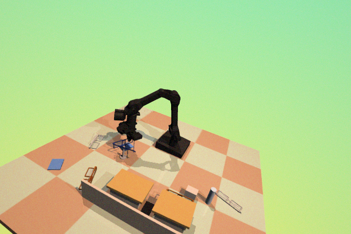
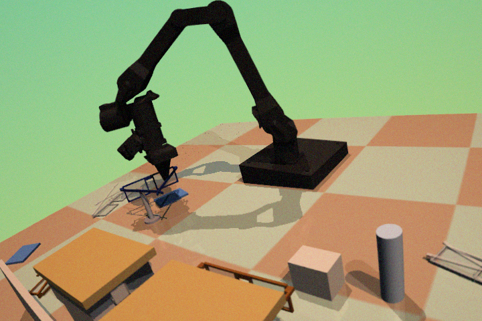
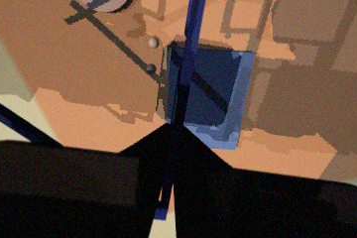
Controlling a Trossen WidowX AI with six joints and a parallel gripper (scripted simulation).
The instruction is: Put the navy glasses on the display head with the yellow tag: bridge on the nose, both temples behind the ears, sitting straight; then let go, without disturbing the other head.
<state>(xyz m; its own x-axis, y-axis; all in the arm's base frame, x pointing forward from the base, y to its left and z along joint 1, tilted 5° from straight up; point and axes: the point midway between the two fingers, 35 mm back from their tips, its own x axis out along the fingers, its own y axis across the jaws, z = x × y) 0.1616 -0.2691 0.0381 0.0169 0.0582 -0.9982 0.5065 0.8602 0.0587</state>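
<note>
On your counter [image 1: 244,170] [image 2: 420,166] [image 3: 48,55], seen from above, the block [image 1: 191,191] [image 2: 313,274] stands at the cylinder's [image 1: 210,196] [image 2: 390,265] nine o'clock, the arm's base [image 1: 167,148] [image 2: 276,176] at its eleven.

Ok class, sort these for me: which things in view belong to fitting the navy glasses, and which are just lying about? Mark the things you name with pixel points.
For the job:
- navy glasses [image 1: 119,141] [image 2: 135,188] [image 3: 190,55]
- gripper [image 1: 129,140] [image 2: 166,178] [image 3: 174,132]
(I can't make out the yellow tag.)

Apparently just lying about:
- grey cylinder [image 1: 209,196] [image 2: 391,265]
- pale block [image 1: 191,191] [image 2: 310,278]
- blue pad beyond the wall's end [image 1: 55,164] [image 2: 23,253]
</note>
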